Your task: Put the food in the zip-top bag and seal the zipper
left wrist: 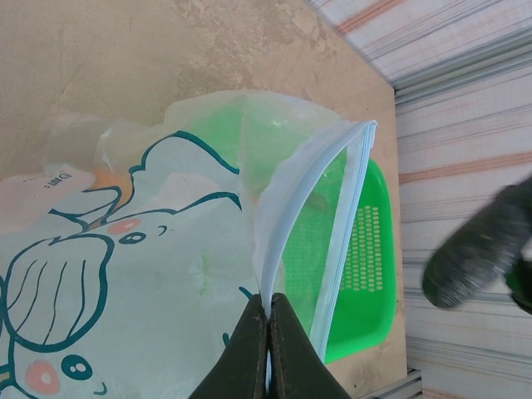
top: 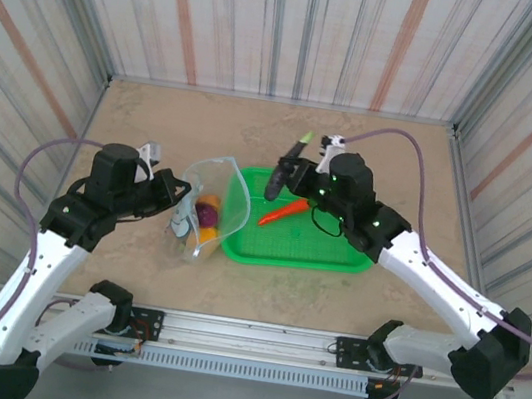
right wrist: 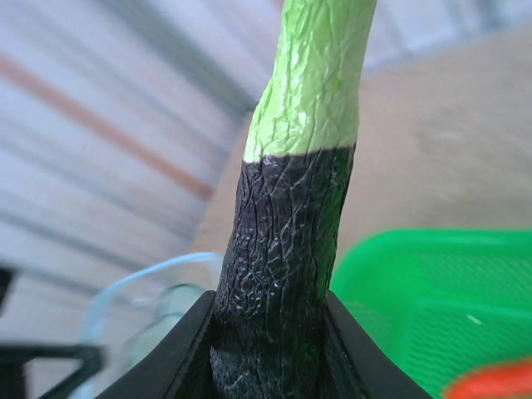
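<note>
— Where was the eggplant (right wrist: 287, 249)?
— Upright in the right gripper (right wrist: 266, 349), whose jaws were clamped on its wrinkled dark body, green stem up. That arm stretched diagonally over the green mesh basket (top: 298, 250).
— And the zip-top bag (left wrist: 166, 249)?
— It stood open just left of the basket, clear and floppy. The bent left arm's gripper (left wrist: 268, 312) was pinched tight on its mouth edge beside the zipper (left wrist: 349, 216).
</note>
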Robot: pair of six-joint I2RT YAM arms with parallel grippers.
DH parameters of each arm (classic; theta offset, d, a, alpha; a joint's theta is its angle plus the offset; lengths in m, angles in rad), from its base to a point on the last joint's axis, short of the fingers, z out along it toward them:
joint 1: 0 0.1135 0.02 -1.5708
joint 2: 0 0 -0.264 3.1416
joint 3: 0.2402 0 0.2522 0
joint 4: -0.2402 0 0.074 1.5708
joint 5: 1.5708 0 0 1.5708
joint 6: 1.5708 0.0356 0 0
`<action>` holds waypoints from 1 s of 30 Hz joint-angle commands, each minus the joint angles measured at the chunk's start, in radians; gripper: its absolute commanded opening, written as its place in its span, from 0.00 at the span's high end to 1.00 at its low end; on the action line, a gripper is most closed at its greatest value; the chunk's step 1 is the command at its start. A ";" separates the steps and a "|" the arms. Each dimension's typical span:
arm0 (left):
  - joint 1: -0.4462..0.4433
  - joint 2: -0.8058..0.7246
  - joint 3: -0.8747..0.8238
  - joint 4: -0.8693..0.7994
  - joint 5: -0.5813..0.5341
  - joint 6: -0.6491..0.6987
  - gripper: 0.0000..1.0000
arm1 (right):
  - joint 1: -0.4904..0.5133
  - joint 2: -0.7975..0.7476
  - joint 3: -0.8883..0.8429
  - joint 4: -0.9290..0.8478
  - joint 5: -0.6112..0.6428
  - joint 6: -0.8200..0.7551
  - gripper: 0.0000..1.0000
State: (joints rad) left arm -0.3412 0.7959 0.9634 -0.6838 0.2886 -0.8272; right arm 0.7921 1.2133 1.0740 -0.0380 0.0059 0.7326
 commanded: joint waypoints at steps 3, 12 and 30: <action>0.007 0.014 0.059 0.001 -0.001 -0.009 1.00 | 0.117 0.114 0.066 0.161 0.060 -0.190 0.75; 0.043 0.023 0.098 0.021 -0.008 -0.028 1.00 | 0.289 0.313 0.113 0.245 0.138 -0.221 0.75; 0.091 0.011 0.070 0.104 0.001 -0.084 1.00 | 0.325 0.454 0.188 0.140 0.073 -0.180 0.22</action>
State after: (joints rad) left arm -0.2607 0.8257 1.0393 -0.6270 0.2874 -0.8921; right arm 1.1271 1.6680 1.2308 0.1314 0.0994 0.5453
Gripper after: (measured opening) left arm 0.050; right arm 0.775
